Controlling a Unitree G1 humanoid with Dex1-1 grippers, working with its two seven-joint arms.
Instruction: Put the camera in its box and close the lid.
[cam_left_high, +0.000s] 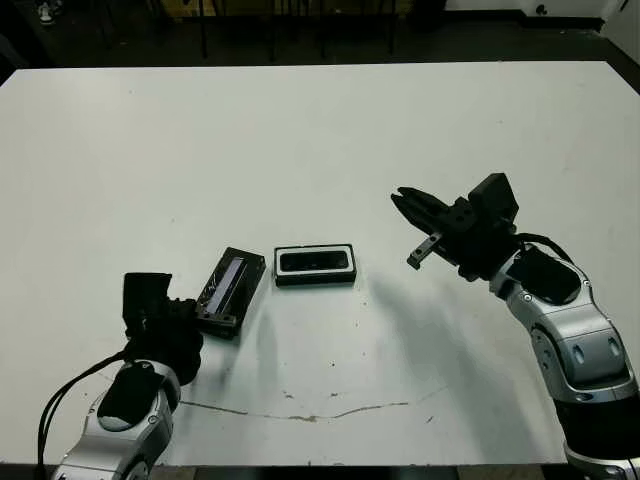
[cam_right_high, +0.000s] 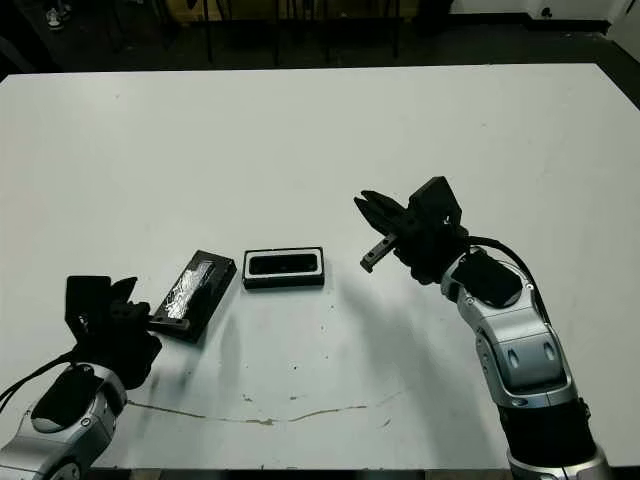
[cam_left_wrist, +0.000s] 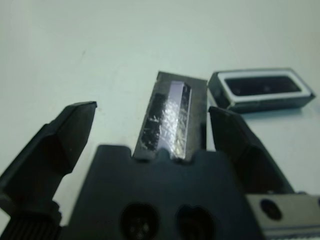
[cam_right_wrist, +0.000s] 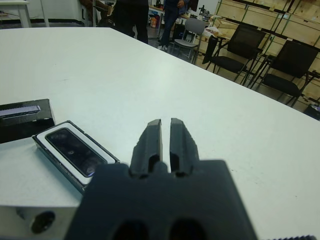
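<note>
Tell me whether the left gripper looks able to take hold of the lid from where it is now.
Probably yes. The left gripper is open with the lid lying between its spread fingers, nothing over it. The box, with the camera already inside, sits just beside the lid but not in the way.

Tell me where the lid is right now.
The lid lies flat on the table, left of the box, between the left end effector's open fingers.

Left gripper (cam_left_wrist: 150, 130): low at near left, fingers (cam_left_wrist: 65, 130) spread wide. Right gripper (cam_right_wrist: 165, 137): raised at right, fingers (cam_right_wrist: 152, 137) pressed nearly together, pointing leftward; forearm bent back toward near edge.
</note>
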